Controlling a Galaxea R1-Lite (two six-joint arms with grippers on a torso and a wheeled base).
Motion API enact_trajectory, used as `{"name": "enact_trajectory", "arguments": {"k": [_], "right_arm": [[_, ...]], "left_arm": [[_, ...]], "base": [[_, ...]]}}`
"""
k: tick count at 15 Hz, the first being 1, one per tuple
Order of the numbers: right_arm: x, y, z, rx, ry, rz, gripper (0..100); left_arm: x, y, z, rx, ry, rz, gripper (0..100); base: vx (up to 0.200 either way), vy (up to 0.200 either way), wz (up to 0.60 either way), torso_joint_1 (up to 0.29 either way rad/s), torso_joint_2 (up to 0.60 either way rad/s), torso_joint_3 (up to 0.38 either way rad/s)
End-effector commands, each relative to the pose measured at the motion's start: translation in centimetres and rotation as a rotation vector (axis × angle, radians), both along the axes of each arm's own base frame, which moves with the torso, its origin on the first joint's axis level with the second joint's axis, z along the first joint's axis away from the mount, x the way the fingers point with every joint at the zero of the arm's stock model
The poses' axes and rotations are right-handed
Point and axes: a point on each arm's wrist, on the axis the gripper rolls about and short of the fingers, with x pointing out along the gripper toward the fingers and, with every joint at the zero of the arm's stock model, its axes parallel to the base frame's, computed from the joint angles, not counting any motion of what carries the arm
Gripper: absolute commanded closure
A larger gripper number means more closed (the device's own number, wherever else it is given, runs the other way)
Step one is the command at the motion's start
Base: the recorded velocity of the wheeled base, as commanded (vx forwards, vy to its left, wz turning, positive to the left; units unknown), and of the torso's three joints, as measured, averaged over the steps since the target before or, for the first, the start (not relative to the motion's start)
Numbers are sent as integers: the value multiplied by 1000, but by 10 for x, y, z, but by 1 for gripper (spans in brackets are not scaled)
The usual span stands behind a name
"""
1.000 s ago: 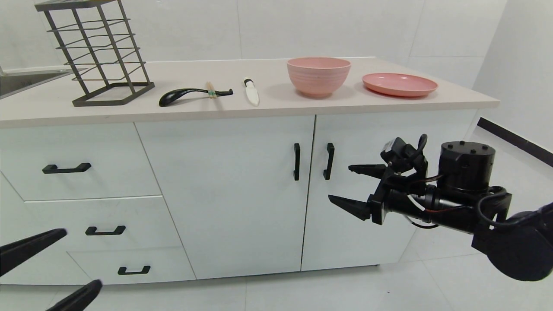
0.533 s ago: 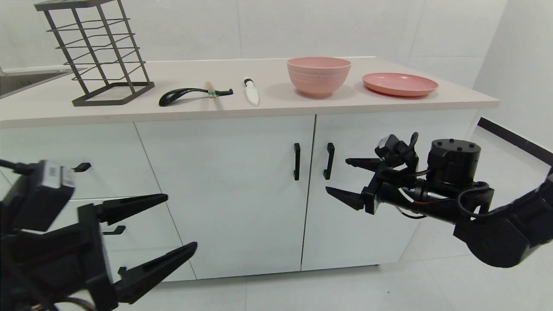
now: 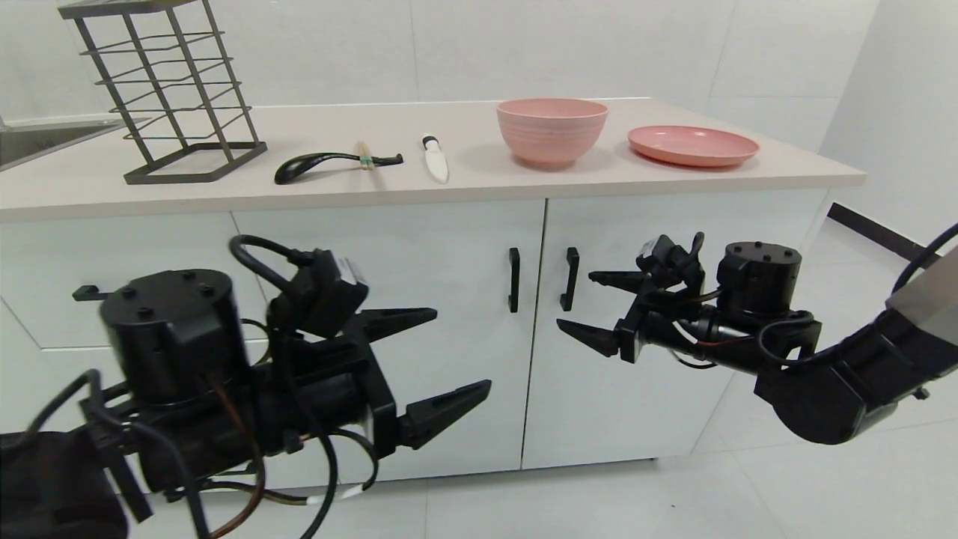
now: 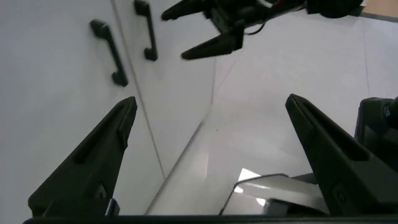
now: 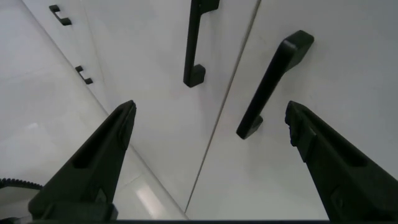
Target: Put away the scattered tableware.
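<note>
Tableware sits up top on the desk (image 3: 75,191): black spoon (image 3: 299,165), chopsticks (image 3: 365,156), knife (image 3: 434,159), pink bowl (image 3: 552,131), pink plate (image 3: 692,145). Lower middle, the left hand (image 3: 460,349) gapes wide and empty. So does the right hand (image 3: 576,302), centre right, facing a cabinet door handle (image 3: 569,278). Guessing storage gets opened first.

Long table (image 3: 90,191) with pale beige top runs left to right; white cabinet below it; two doors (image 3: 449,254) at middle and right, each with a vertical black handle (image 3: 514,280) just beside the centre seam; stacked drawers (image 3: 45,254) at left with horizontal black pulls (image 3: 84,290); steel sink (image 3: 45,138) set in the top at far left; white tiled wall (image 3: 524,45) behind; second white wall (image 3: 905,112) at right, black skirting strip (image 3: 883,236) along its foot; glossy white tile floor (image 3: 673,494); even, bright light.
</note>
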Motion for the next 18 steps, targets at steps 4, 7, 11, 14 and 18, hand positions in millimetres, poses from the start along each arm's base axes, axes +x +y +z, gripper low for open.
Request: {"name": "enact_trajectory", "arguments": {"k": [4, 7, 11, 14, 18], "right_arm": [[20, -2, 1, 19, -32, 18, 0], [27, -1, -8, 22, -35, 23, 0], [35, 7, -20, 32, -32, 89, 0], [47, 15, -23, 48, -49, 139, 0], [47, 14, -25, 70, -61, 244, 0]], "left_arm": [[45, -72, -24, -4, -69, -131, 0], [65, -81, -15, -36, -111, -111, 0], [74, -85, -19, -35, -109, -105, 0], [83, -86, -21, -40, -114, -91, 0], [96, -85, -18, -55, -133, -64, 0]], "base": [[0, 0, 0, 0, 0, 0], [0, 0, 0, 0, 0, 0], [0, 0, 0, 0, 0, 0], [0, 0, 0, 0, 0, 0], [0, 0, 0, 0, 0, 0]]}}
